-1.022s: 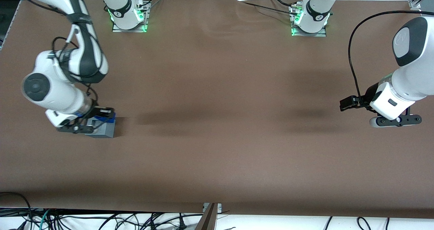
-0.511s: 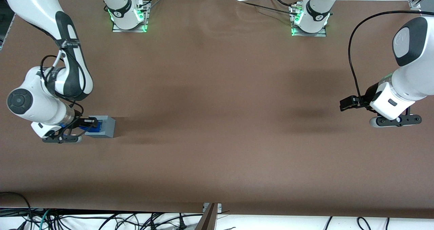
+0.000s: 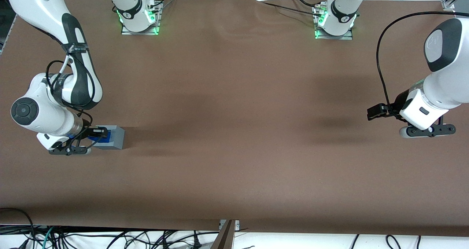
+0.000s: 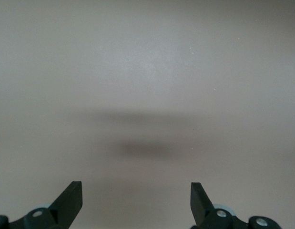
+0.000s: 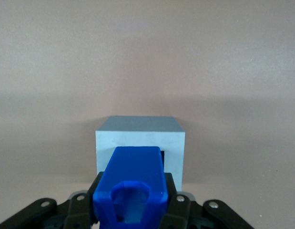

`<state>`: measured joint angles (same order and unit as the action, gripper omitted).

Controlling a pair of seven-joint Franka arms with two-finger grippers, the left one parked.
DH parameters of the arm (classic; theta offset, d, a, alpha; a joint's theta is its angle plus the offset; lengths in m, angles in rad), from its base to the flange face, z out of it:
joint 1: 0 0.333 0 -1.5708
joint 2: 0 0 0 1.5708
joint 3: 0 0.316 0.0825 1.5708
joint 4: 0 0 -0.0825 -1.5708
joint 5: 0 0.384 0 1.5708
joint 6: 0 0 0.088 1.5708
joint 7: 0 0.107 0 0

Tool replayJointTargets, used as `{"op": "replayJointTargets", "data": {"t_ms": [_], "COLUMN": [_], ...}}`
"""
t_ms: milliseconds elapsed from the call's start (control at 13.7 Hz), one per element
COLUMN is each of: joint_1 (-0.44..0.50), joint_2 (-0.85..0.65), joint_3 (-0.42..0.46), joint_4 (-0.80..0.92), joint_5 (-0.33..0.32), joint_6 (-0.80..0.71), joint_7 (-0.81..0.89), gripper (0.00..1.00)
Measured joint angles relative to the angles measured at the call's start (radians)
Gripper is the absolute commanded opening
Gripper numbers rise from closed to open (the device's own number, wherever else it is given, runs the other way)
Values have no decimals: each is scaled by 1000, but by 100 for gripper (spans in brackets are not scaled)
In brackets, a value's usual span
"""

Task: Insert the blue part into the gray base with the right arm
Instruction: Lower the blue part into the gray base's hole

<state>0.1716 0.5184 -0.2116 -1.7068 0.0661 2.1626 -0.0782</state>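
Down at the working arm's end of the table, the right arm is bent low with its tool right up against the gray base; the tool is pinching the blue part, black fingers pressed on either side of it; you can see that best from the right wrist camera, where the blue part sits clamped in the tool with its hollowed, lobed end facing the camera.

From that same camera the gray base is a pale cube standing on the brown surface, and the blue part's other end reaches the dark opening in the face turned toward the tool; how deep it actually goes in, honestly can't tell.

From the front, the blue part shows as a bit of bright blue between the tool and the base, touching the base's side that faces the working arm; the base stands flat on the table, casting a long soft shadow toward the parked arm's end; the looped black cable hangs off the arm's wrist above it all.
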Motion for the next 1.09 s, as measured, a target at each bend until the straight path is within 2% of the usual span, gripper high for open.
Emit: {"op": "replayJointTargets", "data": {"t_ms": [438, 511, 584, 657, 1095], "joint_1": [-2, -3, -4, -5, -6], "joint_2": [11, 12, 12, 12, 10], "joint_3": [-1, -1, -1, -1, -1], "joint_4": [-14, -14, -14, -14, -9], "joint_5": [0, 0, 0, 0, 2], "joint_6": [-7, -3, -1, 0, 0], "joint_7": [0, -1, -3, -4, -5], "gripper": [1, 10, 88, 100, 100]}}
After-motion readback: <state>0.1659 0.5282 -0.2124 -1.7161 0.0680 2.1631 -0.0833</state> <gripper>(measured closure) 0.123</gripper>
